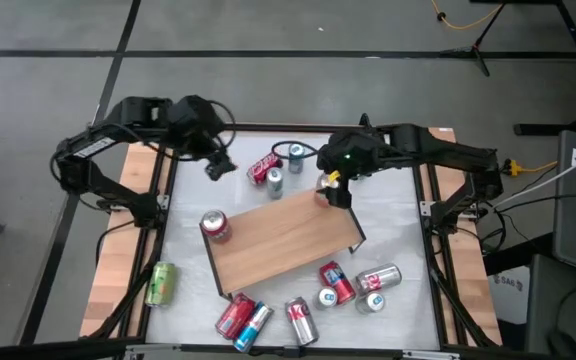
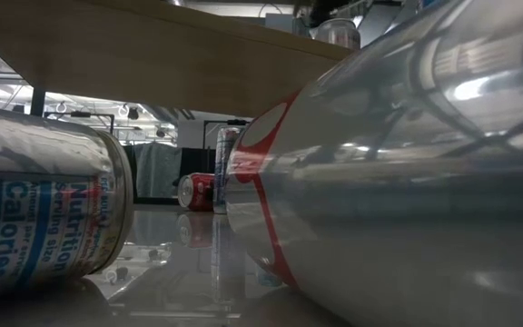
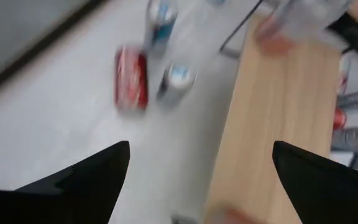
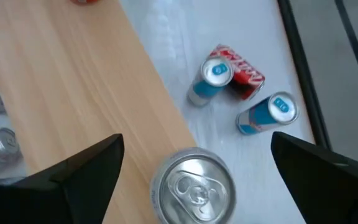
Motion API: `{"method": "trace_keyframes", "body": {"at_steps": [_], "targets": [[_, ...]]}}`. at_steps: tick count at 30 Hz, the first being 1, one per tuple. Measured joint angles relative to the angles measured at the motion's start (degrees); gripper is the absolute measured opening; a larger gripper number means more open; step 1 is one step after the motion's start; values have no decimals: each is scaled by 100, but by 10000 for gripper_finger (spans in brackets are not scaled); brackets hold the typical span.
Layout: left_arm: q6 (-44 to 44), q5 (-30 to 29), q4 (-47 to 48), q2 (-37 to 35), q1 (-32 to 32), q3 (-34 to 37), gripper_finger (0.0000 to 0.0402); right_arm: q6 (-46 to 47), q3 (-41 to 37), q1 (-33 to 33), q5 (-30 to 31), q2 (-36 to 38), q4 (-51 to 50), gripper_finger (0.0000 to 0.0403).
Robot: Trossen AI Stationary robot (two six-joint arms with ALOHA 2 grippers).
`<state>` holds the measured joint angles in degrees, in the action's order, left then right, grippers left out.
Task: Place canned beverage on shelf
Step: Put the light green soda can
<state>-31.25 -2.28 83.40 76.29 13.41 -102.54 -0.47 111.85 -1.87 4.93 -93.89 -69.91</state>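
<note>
The shelf (image 1: 283,240) is a light wooden board on black legs in the middle of the table. A red can (image 1: 215,226) stands on its left corner. A silver can (image 4: 194,186) stands upright on its far right corner, by the edge. My right gripper (image 4: 197,142) hangs open above that can, its fingers apart on either side and clear of it. My left gripper (image 1: 218,165) is open in the air over the table's far left, beyond the shelf (image 3: 278,124), with nothing between its fingers.
A red can (image 1: 263,168) lies at the far edge beside two upright blue-and-silver cans (image 1: 275,181) (image 1: 296,153). Several cans (image 1: 308,305) lie along the near side of the table, and a green can (image 1: 161,283) on the white table top at its left edge.
</note>
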Motion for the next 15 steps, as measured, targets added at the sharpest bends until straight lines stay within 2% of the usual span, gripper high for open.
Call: {"method": "trace_keyframes", "body": {"at_steps": [3, 11, 15], "targets": [[-737, 36, 722, -156, -224, 1, 386, 0, 141, 0, 0, 4, -10, 397], [-2265, 157, 658, -468, -1471, 472, 386, -2, 189, 4, -38, 4, -69, 397], [-3007, 253, 678, -537, -2124, 822, 386, -2, 189, 4, -418, 4, -59, 397]]}}
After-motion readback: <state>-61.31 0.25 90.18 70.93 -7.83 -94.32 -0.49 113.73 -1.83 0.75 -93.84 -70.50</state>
